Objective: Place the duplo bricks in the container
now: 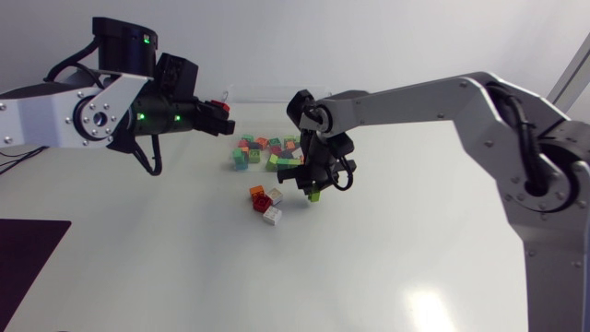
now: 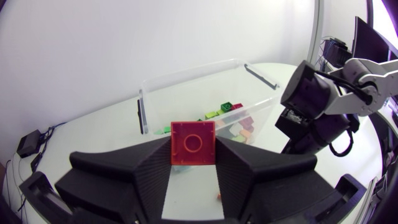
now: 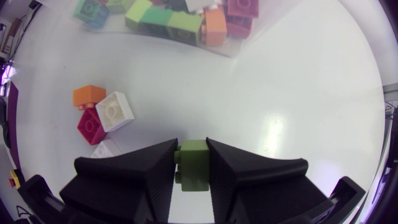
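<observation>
A clear plastic container (image 1: 251,98) (image 2: 186,72) stands at the table's back middle with several coloured bricks (image 1: 267,152) in it. My left gripper (image 1: 219,112) (image 2: 193,165) hangs just left of the container, above the table, shut on a red brick (image 1: 218,104) (image 2: 193,143). My right gripper (image 1: 312,189) (image 3: 193,169) points down in front of the container, shut on a green brick (image 1: 314,195) (image 3: 193,163) held a little above the table.
Loose bricks lie on the table left of my right gripper: an orange one (image 1: 257,192) (image 3: 89,96), a red one (image 1: 262,202) (image 3: 91,126) and two white ones (image 1: 272,215) (image 3: 115,111). A dark mat (image 1: 28,254) lies at the front left.
</observation>
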Robot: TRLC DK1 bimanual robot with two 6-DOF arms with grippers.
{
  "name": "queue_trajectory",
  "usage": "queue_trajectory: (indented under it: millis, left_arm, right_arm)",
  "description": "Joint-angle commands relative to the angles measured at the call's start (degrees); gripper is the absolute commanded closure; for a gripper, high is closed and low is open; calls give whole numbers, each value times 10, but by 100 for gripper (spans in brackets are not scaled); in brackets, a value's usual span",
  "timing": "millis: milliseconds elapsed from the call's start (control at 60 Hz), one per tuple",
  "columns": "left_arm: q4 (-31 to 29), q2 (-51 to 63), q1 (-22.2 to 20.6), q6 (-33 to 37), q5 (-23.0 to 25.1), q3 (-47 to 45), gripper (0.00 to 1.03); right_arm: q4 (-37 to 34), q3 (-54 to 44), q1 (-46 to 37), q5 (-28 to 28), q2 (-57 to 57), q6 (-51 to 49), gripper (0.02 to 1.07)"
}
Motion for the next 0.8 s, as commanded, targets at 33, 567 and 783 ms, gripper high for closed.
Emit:
queue_trajectory:
  millis: [33,567,783]
  left_arm:
    - [19,46,-1,-27,7,50,66]
    - [70,202,-4,-56,7,167,60]
    - [80,213,-6,-52,7,177,5]
  right_arm:
    - [5,-15,-7,11,-66,-14,85]
    - [39,-17,-11,14,-153,-47,85]
    - [50,20,-18,14,-159,-60,85]
